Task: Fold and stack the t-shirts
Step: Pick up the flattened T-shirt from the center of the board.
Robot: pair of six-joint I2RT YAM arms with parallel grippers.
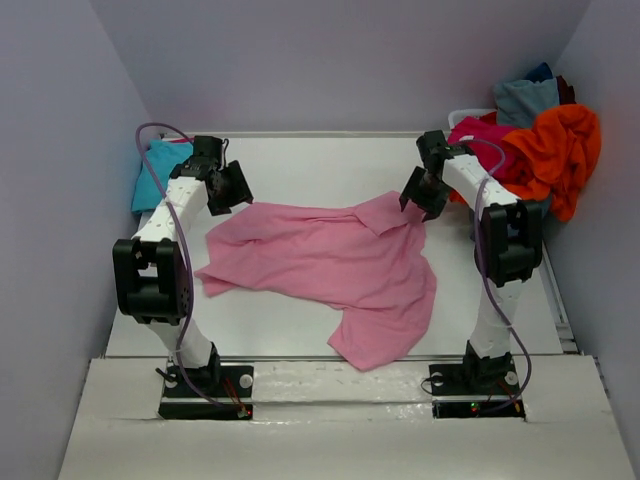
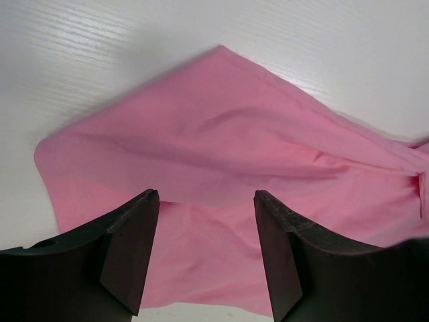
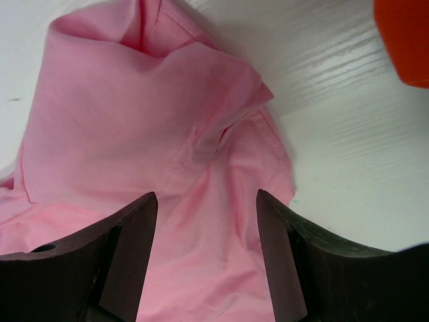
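Pretty bright, soft, even light here, seemingly from above. The white wood-grain surface (image 1: 300,165) has a mild sheen, no harsh glare. The crumpled light pink cloth t-shirt (image 1: 330,260) drops only soft grey shadows along its edges. Wrist views are crisp on fabric; the black left pincer (image 2: 204,194) looks dark and slightly soft up close.

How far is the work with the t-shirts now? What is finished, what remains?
Done: a folded stack lies far left, a turquoise shirt on top. In hand: the pink t-shirt lies crumpled mid-table, the left gripper and right gripper open over it, holding nothing. Left: folding it, then the magenta shirt, orange shirt and grey-blue shirt heaped far right.
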